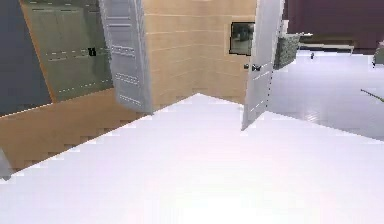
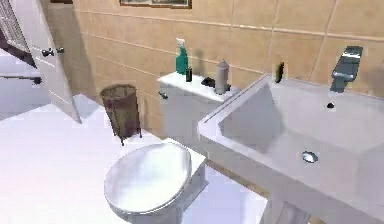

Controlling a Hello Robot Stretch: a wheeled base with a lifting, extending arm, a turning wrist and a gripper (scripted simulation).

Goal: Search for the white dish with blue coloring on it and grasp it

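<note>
The gripper's state and the dish's whereabouts could not be told. In the arm side view, a white toilet [image 2: 148, 182] was seen lid-down between a dark waste basket [image 2: 120, 108] and a sink [image 2: 290, 125]; a teal spray bottle [image 2: 182, 58] was stood on its tank [image 2: 190, 110]. Ahead, a white door [image 1: 262, 65] was seen ajar.

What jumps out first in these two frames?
In the arm side view, a white toilet with its lid down sits at bottom centre, beside a large white sink on the right. A teal spray bottle stands on the toilet's tank, with a dark wire bin to its left. In the forward view, an open white door stands right of centre on a white floor.
</note>
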